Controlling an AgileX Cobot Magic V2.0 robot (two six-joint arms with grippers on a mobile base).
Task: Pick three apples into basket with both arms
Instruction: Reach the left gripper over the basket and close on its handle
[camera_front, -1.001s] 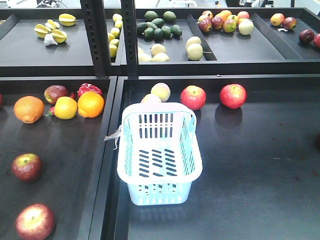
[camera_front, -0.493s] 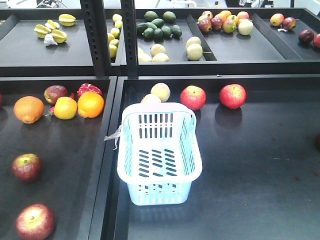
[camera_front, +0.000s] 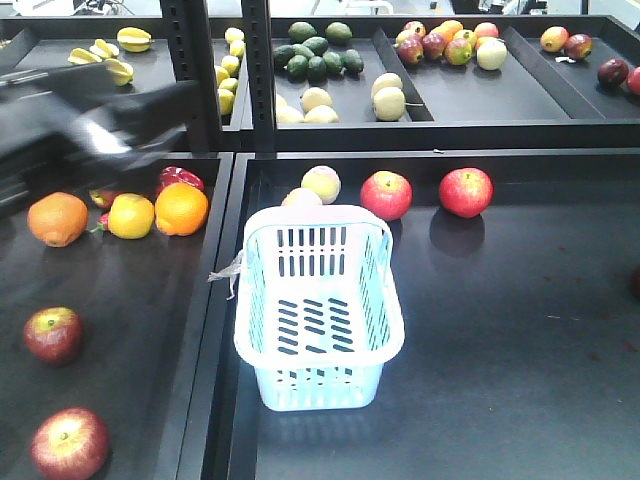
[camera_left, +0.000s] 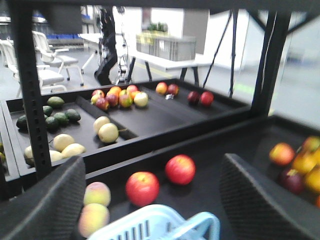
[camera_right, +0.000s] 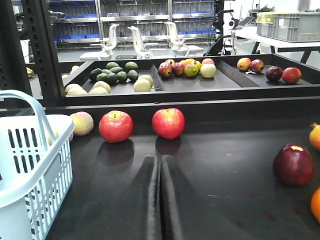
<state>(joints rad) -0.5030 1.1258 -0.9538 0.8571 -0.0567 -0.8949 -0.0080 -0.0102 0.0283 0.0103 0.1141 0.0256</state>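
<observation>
The pale blue basket (camera_front: 320, 300) stands empty at the left end of the right tray. Two red apples (camera_front: 386, 195) (camera_front: 466, 192) lie behind it; two darker red apples (camera_front: 53, 334) (camera_front: 70, 443) lie in the left tray. My left gripper (camera_front: 170, 105) is a blurred black shape above the left tray's back. In its wrist view it (camera_left: 152, 165) is open, high up, looking over the basket rim (camera_left: 155, 227) at both back apples (camera_left: 142, 188) (camera_left: 180, 169). My right gripper (camera_right: 160, 161) is shut and empty, low over the tray, pointing between those apples (camera_right: 116, 126) (camera_right: 168, 123).
Oranges (camera_front: 181, 208) (camera_front: 57, 218) and a lemon (camera_front: 131, 215) sit at the left tray's back. Two peaches (camera_front: 321, 184) lie behind the basket. A dark red apple (camera_right: 293, 165) rests far right. The upper shelf (camera_front: 480, 110) holds avocados, pears and mixed fruit; a black upright post (camera_front: 255, 70) divides the bays.
My left arm has swung into the front view from the left, blurred, and now covers the dark apple at the left tray's back. Basket and fruit have not moved.
</observation>
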